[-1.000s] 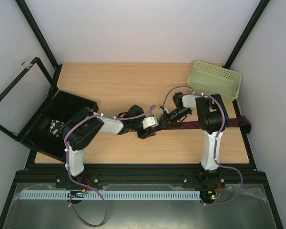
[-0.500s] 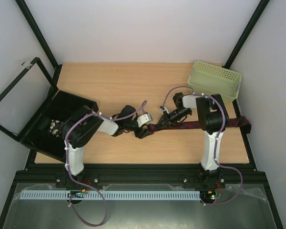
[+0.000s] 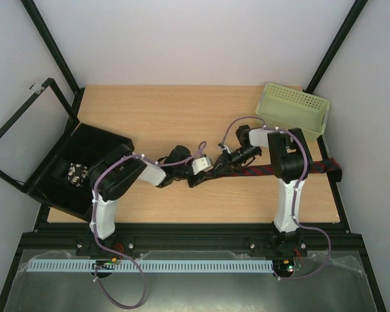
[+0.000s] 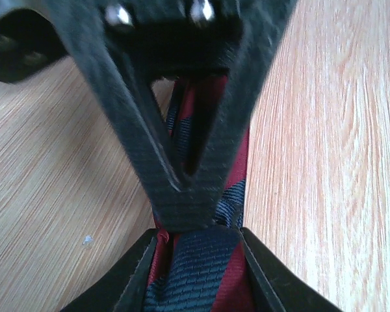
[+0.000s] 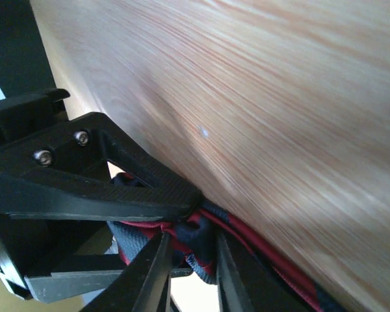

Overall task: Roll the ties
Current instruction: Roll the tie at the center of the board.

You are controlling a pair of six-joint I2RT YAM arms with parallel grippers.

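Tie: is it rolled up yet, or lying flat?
Mostly flat. The tie stretches long across the table to its right edge; only its left end looks bunched, not rolled.

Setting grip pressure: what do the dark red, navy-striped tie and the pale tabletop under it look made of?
The dark red, navy-striped tie looks like woven fabric with a slight sheen, perhaps silk or polyester: a fine ribbed weave shows. The pale tabletop looks like matte wood or wood-effect laminate: straight grain lines run along it.
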